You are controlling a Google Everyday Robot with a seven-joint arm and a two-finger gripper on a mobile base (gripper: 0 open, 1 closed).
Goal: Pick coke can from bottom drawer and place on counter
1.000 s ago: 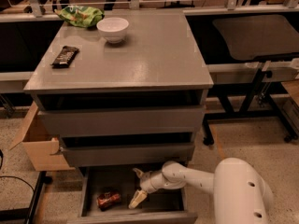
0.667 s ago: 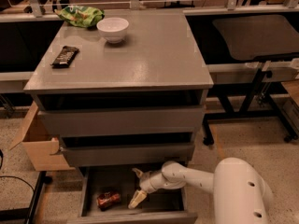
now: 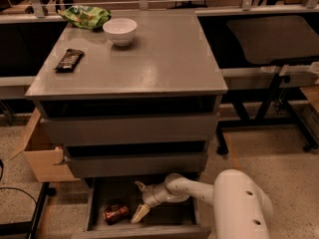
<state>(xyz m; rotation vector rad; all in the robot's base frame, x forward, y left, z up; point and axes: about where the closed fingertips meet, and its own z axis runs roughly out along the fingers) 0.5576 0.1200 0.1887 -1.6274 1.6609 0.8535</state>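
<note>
1 step in hand, the reach: gripper (image 3: 141, 200), fingers spread inside the bottom drawer (image 3: 149, 231), should next straddle the coke can (image 3: 115, 213) just beside it.

A high camera looks down past the counter (image 3: 164, 59) into the bottom drawer (image 3: 149, 231), pincer (image 3: 138, 201) inside.

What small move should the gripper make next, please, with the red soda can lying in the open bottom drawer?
Probably ease the white two-finger gripper sideways toward the small red soda can. The can lies on its side in the open grey bottom drawer, just beside the spread fingers, not yet between them.
</note>
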